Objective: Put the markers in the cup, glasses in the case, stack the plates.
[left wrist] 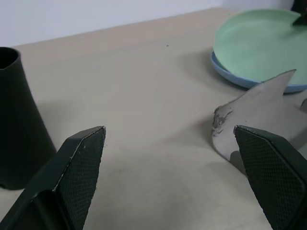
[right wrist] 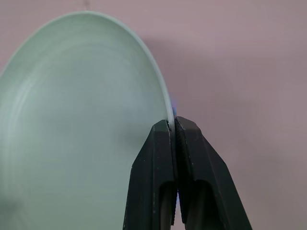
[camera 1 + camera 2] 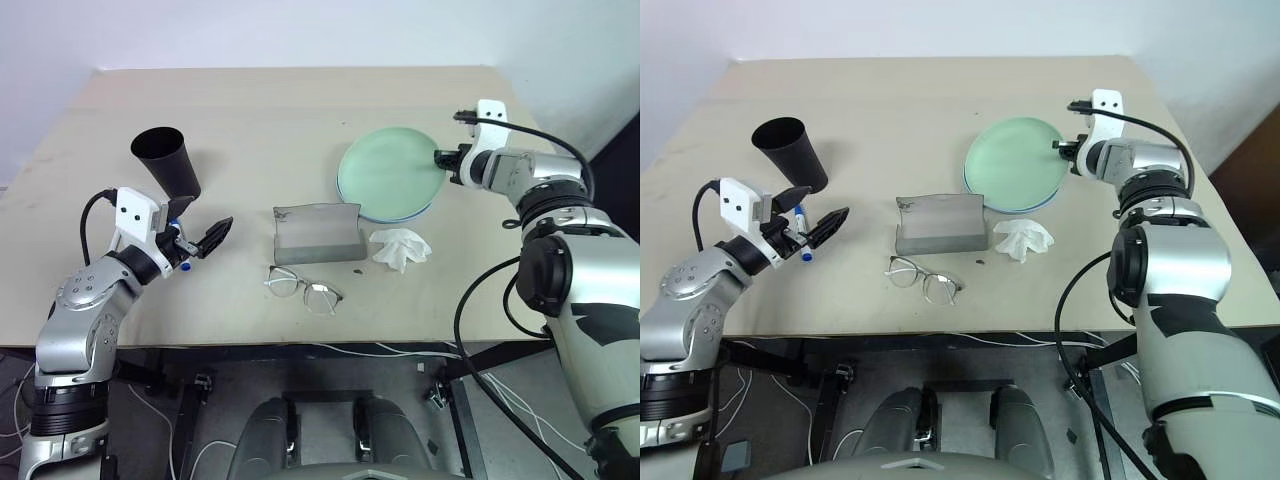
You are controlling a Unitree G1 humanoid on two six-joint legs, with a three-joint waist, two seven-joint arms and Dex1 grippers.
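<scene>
My right gripper (image 2: pixel 173 125) is pinched tight on the thin rim of the smooth mint plate (image 3: pixel 390 170), which is tilted over the pale blue plate (image 1: pixel 230 76). My left gripper (image 1: pixel 172 158), its textured pads spread wide and empty, hangs beside the tapered black cup (image 3: pixel 166 160). The felt case (image 3: pixel 317 235) lies open mid-desk, with the wire-framed glasses (image 3: pixel 303 288) in front of it.
</scene>
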